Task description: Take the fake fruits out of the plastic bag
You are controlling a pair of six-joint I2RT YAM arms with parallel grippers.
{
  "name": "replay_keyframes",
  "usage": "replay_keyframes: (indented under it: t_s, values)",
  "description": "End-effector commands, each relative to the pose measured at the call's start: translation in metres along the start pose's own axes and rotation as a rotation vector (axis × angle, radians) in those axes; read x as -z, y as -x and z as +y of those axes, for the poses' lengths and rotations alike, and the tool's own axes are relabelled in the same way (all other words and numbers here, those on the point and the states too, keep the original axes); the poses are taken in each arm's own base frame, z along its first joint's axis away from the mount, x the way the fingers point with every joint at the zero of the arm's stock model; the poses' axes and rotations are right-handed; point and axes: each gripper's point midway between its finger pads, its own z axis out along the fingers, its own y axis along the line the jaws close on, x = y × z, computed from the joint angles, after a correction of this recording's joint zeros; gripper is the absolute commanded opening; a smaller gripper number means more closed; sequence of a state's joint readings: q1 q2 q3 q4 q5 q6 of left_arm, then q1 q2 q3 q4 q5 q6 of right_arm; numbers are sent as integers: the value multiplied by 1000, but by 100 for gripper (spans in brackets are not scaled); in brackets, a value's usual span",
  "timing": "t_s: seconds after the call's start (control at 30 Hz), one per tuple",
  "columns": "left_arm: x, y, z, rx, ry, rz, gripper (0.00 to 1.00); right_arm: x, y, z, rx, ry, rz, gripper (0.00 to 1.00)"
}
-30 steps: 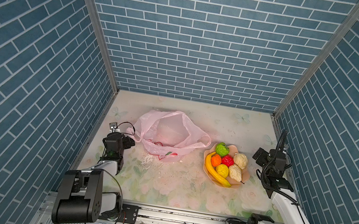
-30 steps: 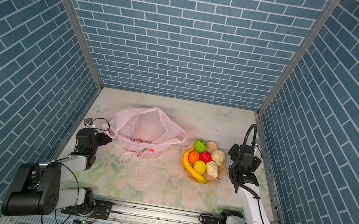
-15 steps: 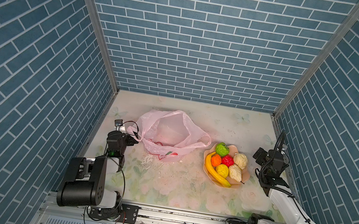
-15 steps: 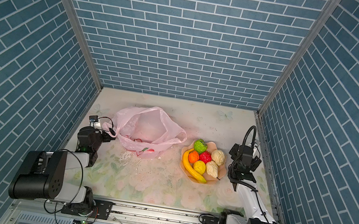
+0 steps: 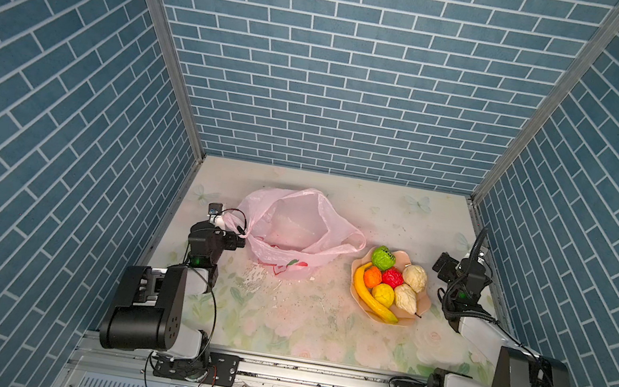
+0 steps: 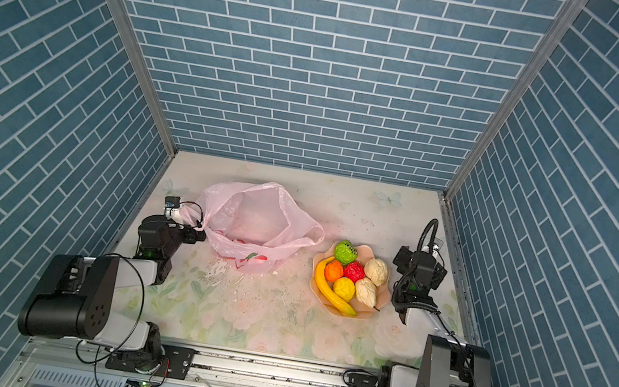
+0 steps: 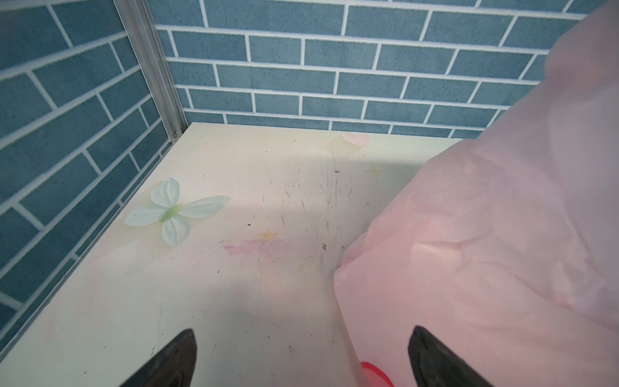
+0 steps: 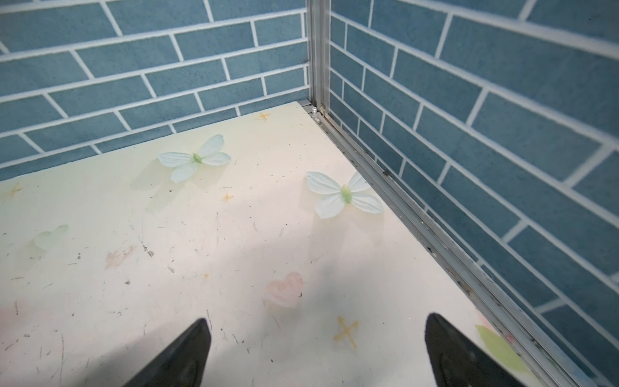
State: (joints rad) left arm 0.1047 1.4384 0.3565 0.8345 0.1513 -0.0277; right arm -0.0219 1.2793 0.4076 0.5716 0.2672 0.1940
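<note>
Now, with the fake fruits [image 5: 390, 285] heaped in the bowl [image 5: 424, 305] and the plastic bag [image 5: 294, 226] slack on the tabletop [image 5: 299, 327], the empty, wide-spread left tool [image 7: 303, 335] just beside it could snag a handle; the right tool [image 8: 318, 321], likewise agape, stands clear.

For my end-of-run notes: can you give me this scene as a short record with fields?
plastic bag: pale pink, mouth open, no fruit visible inside
bowl: peach-pink, scalloped, right of bag
fake fruits: seven, all in bowl
left gripper: open, empty, beside bag
right gripper: open, empty, over bare table
</note>
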Motion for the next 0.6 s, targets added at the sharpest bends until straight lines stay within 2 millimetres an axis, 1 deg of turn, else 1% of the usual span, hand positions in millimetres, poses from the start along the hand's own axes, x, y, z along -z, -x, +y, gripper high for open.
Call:
replay_keyframes:
  t_s: [0.0,0.23,0.57]
  values:
    - [-5,1,-5,-22,-19,8,99,-3,6,8,63,55,-59,99]
    - [-8,0,-12,-41,-52,23,99,-15,-9,8,53,73,-40,99]
    - [-12,-1,-16,-59,-69,44,99,-22,-17,9,43,94,-33,99]
